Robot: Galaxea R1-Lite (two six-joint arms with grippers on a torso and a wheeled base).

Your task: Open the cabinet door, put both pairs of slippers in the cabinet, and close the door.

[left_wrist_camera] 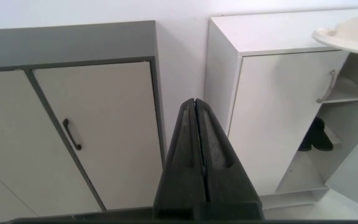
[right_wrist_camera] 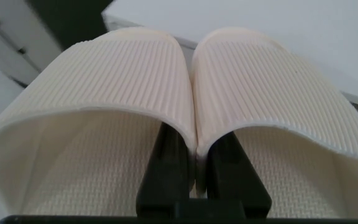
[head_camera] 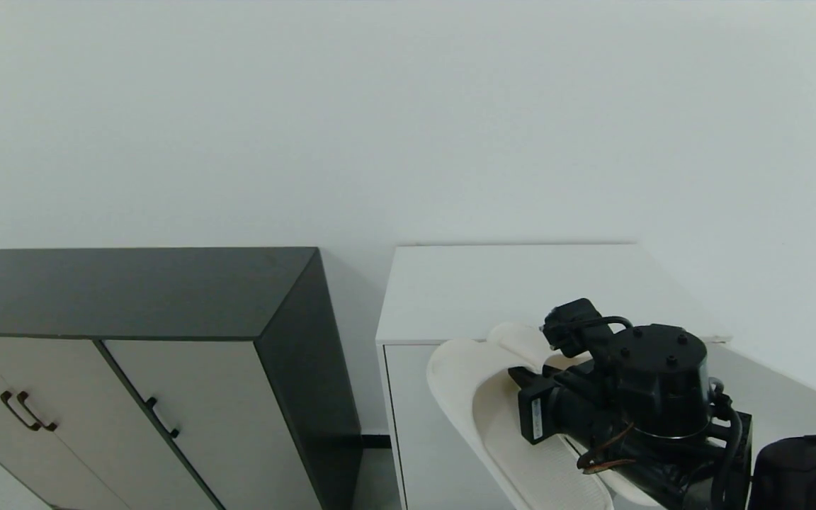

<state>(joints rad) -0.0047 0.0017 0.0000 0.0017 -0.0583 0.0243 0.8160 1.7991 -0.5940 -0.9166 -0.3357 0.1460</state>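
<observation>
A pair of cream ribbed slippers point(right_wrist_camera: 135, 81) is held side by side, and my right gripper point(right_wrist_camera: 194, 165) is shut on their two inner walls. In the head view this cream pair point(head_camera: 461, 382) hangs in front of the white cabinet point(head_camera: 521, 283), near its top edge. In the left wrist view the white cabinet point(left_wrist_camera: 278, 112) has its left door shut and its right half open. A dark pair of slippers point(left_wrist_camera: 316, 135) lies on a shelf inside. My left gripper point(left_wrist_camera: 195, 109) is shut on nothing, low between the two cabinets.
A black-topped cabinet point(head_camera: 132, 290) with pale doors and dark handles stands left of the white one, a narrow gap between them. A plain white wall runs behind both. The white cabinet's closed door carries a silver handle point(left_wrist_camera: 328, 87).
</observation>
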